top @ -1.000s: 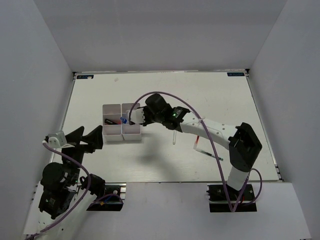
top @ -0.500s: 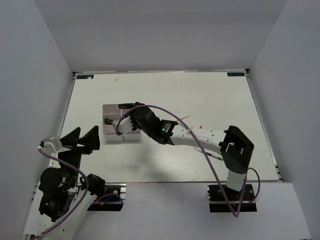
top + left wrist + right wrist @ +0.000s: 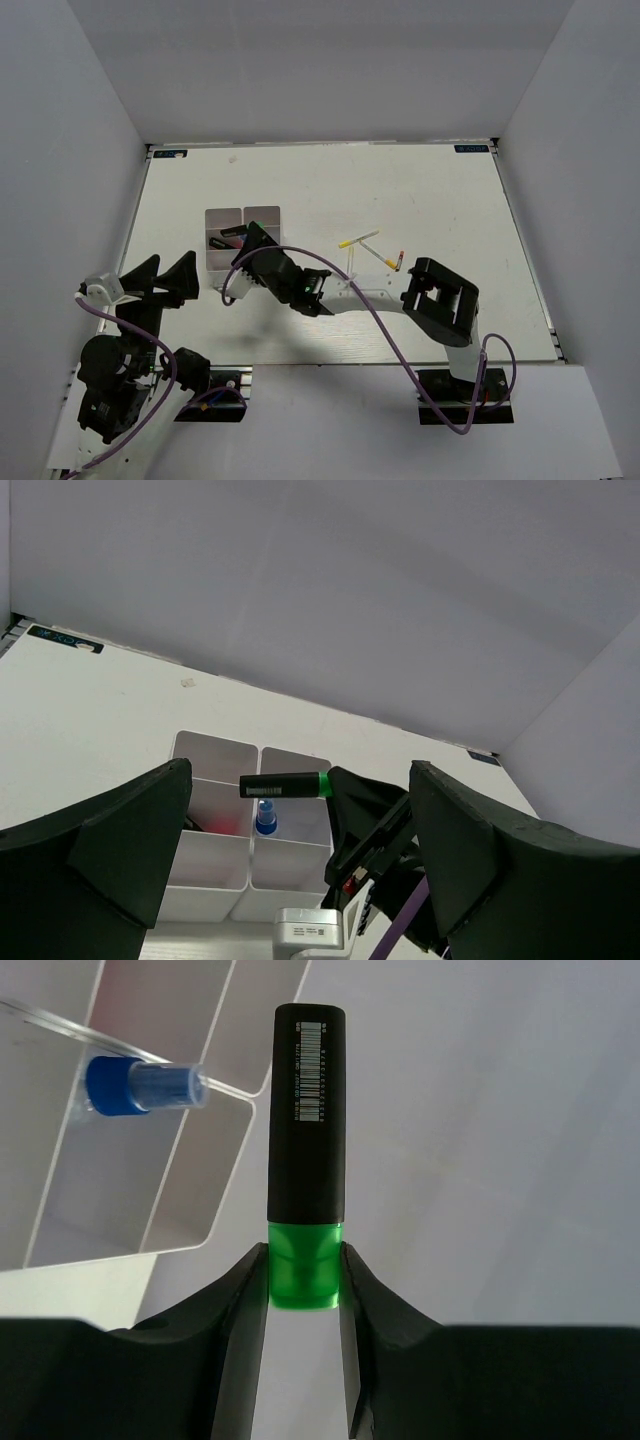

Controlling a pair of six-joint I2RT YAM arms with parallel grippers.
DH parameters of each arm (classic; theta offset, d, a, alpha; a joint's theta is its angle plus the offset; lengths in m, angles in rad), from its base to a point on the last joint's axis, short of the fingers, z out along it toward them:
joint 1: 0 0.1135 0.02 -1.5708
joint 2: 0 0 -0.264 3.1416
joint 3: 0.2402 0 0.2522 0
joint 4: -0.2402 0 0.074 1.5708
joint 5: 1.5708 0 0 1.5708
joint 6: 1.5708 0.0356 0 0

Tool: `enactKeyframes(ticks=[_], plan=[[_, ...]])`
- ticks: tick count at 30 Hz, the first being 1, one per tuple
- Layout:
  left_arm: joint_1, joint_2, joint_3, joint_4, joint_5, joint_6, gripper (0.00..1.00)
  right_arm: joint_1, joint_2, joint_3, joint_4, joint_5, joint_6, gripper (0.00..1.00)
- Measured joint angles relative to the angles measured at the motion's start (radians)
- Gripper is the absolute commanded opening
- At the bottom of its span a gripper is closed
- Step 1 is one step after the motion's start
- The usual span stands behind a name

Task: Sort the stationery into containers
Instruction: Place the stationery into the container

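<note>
My right gripper (image 3: 304, 1272) is shut on the green cap of a black highlighter (image 3: 308, 1130), held level above the white divided tray (image 3: 60, 1275). From the left wrist view the highlighter (image 3: 285, 785) hangs over the tray (image 3: 205, 875). A clear blue-capped tube (image 3: 140, 1085) lies in a middle compartment. From above, the right gripper (image 3: 248, 258) covers the tray's near half (image 3: 262, 215). A dark pink-marked item (image 3: 226, 240) lies in a left compartment. My left gripper (image 3: 170, 263) stands open left of the tray, holding nothing.
Thin white pens lie on the table right of the tray: a yellow-tipped one (image 3: 358, 240), a red-tipped one (image 3: 394, 262) and a clear one (image 3: 352, 264). The right arm (image 3: 440, 295) stretches leftward over the table's near part. Grey walls surround the table.
The right arm has swung left and nearer with the green-capped highlighter, from the tray's right side to above its near half, uncovering the pens. The left gripper drew back slightly.
</note>
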Motion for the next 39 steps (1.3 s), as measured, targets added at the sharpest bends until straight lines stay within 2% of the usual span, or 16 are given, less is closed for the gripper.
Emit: enactKeyframes(ticks=[20, 30, 39], plan=[[0.0, 0.0, 0.0, 0.0, -0.001, 0.0, 0.99, 0.033, 0.118, -0.013, 0.2, 0.029, -0.261, 0.0], [0.0, 0.0, 0.0, -0.003, -0.001, -0.005, 0.99, 0.033, 0.17, 0.0, 0.275, 0.062, -0.296, 0.0], [0.0, 0.0, 0.0, -0.005, -0.001, -0.009, 0.99, 0.032, 0.266, 0.089, 0.287, 0.114, -0.305, 0.0]])
